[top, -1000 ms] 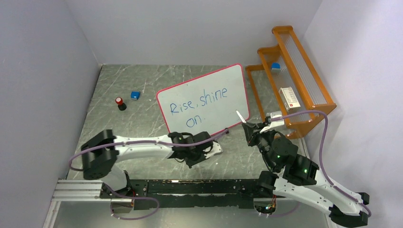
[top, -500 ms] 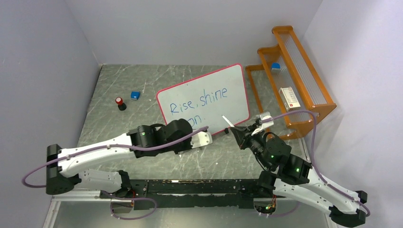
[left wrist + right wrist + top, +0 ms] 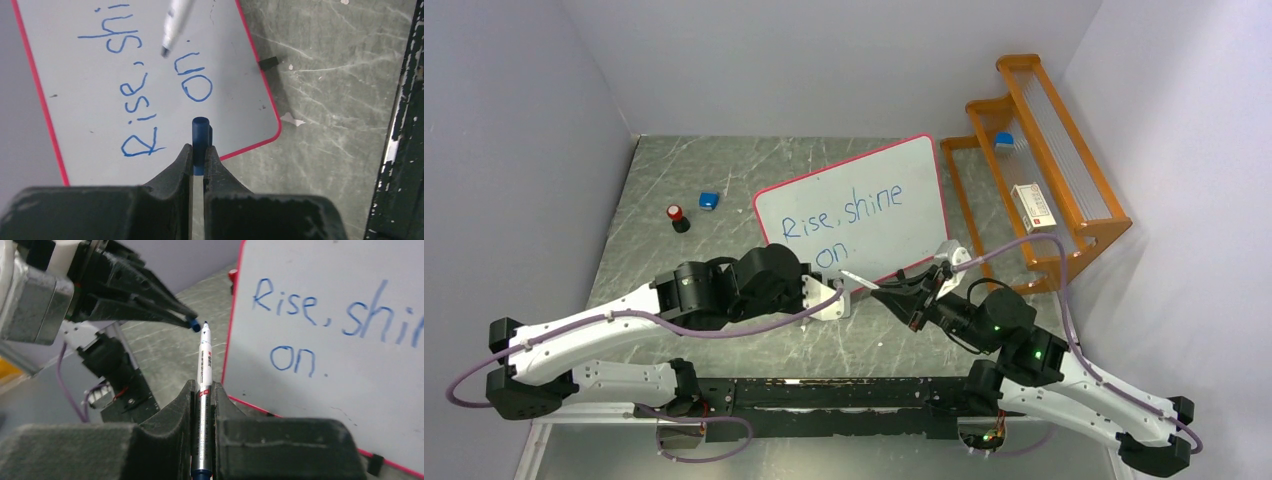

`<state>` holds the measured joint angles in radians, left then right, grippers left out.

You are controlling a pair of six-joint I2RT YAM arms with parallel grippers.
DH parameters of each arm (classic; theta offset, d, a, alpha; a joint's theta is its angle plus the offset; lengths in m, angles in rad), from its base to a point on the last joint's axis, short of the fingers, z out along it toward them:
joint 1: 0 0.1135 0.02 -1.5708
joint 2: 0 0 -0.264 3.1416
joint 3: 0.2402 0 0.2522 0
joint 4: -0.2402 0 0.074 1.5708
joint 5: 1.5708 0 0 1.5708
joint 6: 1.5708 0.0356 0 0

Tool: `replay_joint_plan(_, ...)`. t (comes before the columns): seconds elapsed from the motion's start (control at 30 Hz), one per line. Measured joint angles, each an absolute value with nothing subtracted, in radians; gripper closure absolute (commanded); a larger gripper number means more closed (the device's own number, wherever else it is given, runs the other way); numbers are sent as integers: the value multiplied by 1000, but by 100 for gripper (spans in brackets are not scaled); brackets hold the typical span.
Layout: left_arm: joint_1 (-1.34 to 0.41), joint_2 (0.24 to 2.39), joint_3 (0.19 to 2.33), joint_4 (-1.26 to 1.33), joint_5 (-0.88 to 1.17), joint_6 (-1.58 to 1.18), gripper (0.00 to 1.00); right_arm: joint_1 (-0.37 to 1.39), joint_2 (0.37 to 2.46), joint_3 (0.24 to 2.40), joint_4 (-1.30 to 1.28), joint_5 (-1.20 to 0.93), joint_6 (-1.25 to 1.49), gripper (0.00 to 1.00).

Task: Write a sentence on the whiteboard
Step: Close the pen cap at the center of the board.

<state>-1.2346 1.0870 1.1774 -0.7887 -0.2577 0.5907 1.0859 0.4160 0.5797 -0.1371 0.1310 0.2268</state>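
The whiteboard [image 3: 904, 170] stands propped at mid-surface [image 3: 714, 260], with the sentence [image 3: 841, 222] "Rise, shine on." on it in blue. Just near of its lower edge, the right end effector [image 3: 202, 388] is clamped on a marker [image 3: 204, 360]. The marker's tip is just beside the blue cap [image 3: 200, 135] pinched in the left end effector [image 3: 199, 150]. An orange rack [image 3: 1064, 170] stands at the far right.
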Motion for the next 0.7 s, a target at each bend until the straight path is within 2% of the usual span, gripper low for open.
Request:
replay_joint_plan(0.27,-1235,1052,1179,-801,-242,692,95,1086,521,591,-102,-56,204,100)
replay_joint_plan(0.7,-1235,1049,1181,-807,-205,754,95,1086,552,602,-72,-93,197,100)
